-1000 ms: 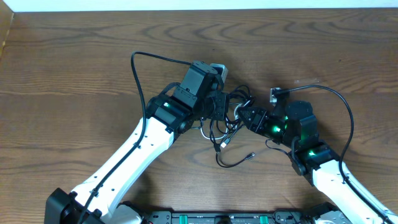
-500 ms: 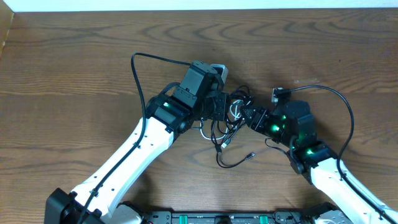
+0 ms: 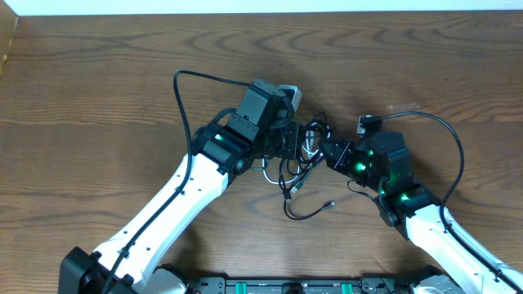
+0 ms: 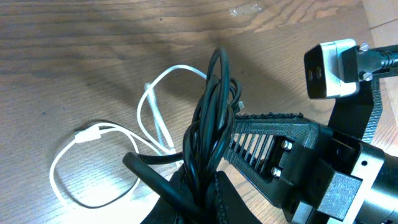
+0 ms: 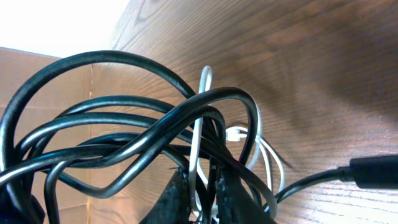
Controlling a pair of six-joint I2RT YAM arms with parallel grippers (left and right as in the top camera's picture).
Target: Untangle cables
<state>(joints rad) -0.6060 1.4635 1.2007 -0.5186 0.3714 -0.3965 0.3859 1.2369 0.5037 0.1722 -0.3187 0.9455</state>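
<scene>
Two robot arms meet over the middle of a brown wooden tabletop, their hands close together at a small knot of cables. No readable writing shows on anything. Green lights glow on both arms, and a small white camera sits on the right wrist. A white strip shows at the tabletop's far edge. Thick black arm wires arch above each wrist.

The knot is mostly black loops, with one white cable trailing flat across the wood and a loose black end lying nearer the robot. The left hand is pinched closed on the black loops, which rise in a bunch from its fingers. The right hand is narrowed to a slit, the white cable running between its fingertips and black loops crowding in front.
</scene>
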